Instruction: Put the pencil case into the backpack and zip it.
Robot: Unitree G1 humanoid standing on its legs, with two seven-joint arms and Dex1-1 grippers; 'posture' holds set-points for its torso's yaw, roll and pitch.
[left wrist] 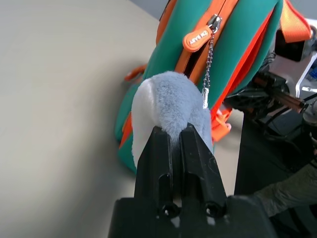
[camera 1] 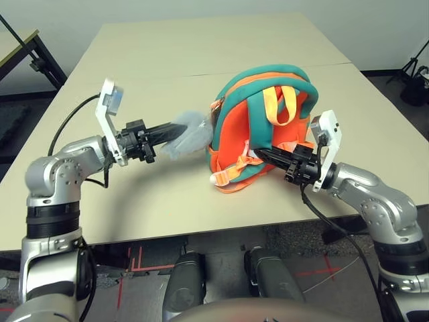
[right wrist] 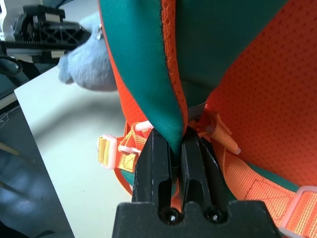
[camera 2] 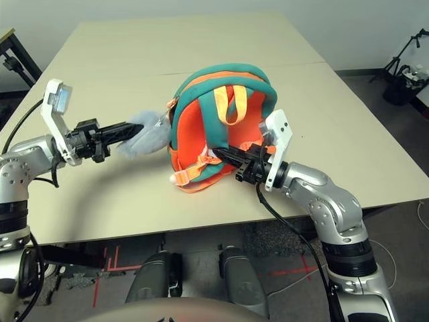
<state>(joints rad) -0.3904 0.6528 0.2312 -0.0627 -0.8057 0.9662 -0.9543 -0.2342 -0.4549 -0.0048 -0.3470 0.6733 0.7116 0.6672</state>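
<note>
I am clamping my left gripper (left wrist: 173,136) on the grey plush fish charm (camera 1: 188,134) — chained to the zipper pull (left wrist: 197,38) — while my right gripper (right wrist: 176,141) is pinching a teal strap (right wrist: 148,59) of the backpack (camera 1: 261,127), which is standing on the table (camera 1: 167,60) between my arms.

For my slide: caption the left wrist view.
Left gripper shut on the grey plush charm chained to the backpack zipper.

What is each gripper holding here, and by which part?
The left gripper is shut on the grey plush fish charm chained to the backpack's zipper pull. The right gripper pinches a teal shoulder strap near its lower end.
</note>
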